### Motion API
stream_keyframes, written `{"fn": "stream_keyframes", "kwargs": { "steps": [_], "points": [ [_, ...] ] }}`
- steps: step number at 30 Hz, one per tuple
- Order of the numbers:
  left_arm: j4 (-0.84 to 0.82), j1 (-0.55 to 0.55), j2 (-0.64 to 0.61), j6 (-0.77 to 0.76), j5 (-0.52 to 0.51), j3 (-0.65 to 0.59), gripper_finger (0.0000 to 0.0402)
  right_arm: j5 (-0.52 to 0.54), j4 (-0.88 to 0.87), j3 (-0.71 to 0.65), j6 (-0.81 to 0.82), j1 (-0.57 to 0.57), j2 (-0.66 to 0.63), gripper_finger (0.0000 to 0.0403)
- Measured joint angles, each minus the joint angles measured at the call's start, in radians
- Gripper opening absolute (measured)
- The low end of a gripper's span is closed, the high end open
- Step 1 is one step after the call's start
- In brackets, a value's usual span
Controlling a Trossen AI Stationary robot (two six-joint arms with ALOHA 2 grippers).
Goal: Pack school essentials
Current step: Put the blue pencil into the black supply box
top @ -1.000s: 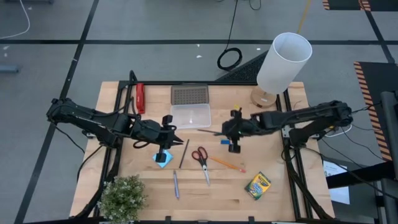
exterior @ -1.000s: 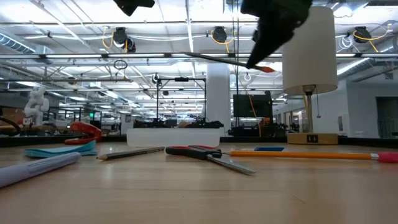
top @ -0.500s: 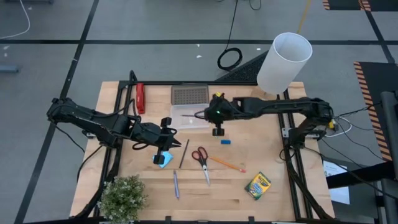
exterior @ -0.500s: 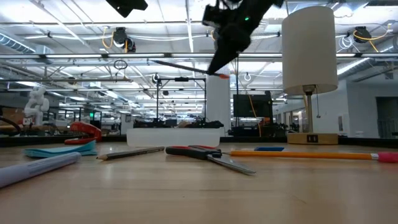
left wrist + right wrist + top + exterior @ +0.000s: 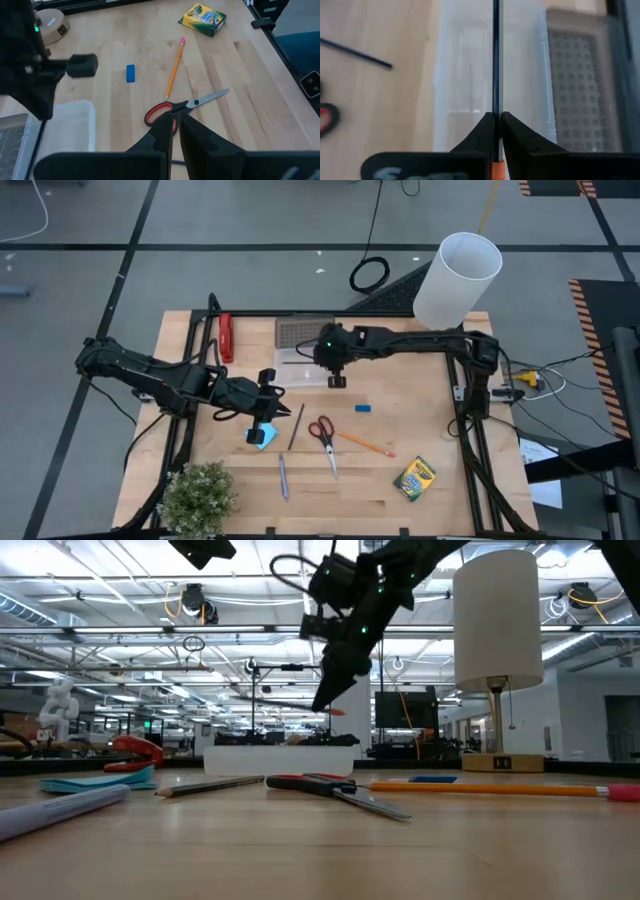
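My right gripper hovers over the clear plastic case, shut on a dark pencil with an orange end. My left gripper hangs shut and empty above the blue note pad, high off the table. Flat on the wood lie the red-handled scissors, an orange pencil, another dark pencil, a silvery pen, a tiny blue eraser and the green-yellow crayon box. My right gripper pinches the dark pencil between its two fingers near the orange end. The fingers slant down from above. The shaft sticks out about level toward the table's left, clear above the case.
A grid-patterned tray lies just beyond the clear case. A red stapler-like object sits at the far left, a white-shaded lamp at the far right, a small plant at the near left corner.
My right gripper has carried the pencil from the table's middle right toward the left and far edge, and has come lower, ending over the clear case. The pencil has stayed about level in the hold.
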Motion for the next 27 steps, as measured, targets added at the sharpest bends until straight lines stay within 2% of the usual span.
{"fn": "stream_keyframes", "kwargs": {
  "steps": [9, 27],
  "points": [
    [0.004, 0.0, 0.0, 0.0, 0.0, 0.0, 0.0035, -0.053, 0.165, 0.0, 0.0, -0.033, 0.083, 0.0015],
    [0.01, 0.0, 0.0, 0.0, -0.001, 0.0, 0.0035, -0.053, 0.152, 0.0, -0.051, -0.092, 0.098, 0.0015]
  ]
}}
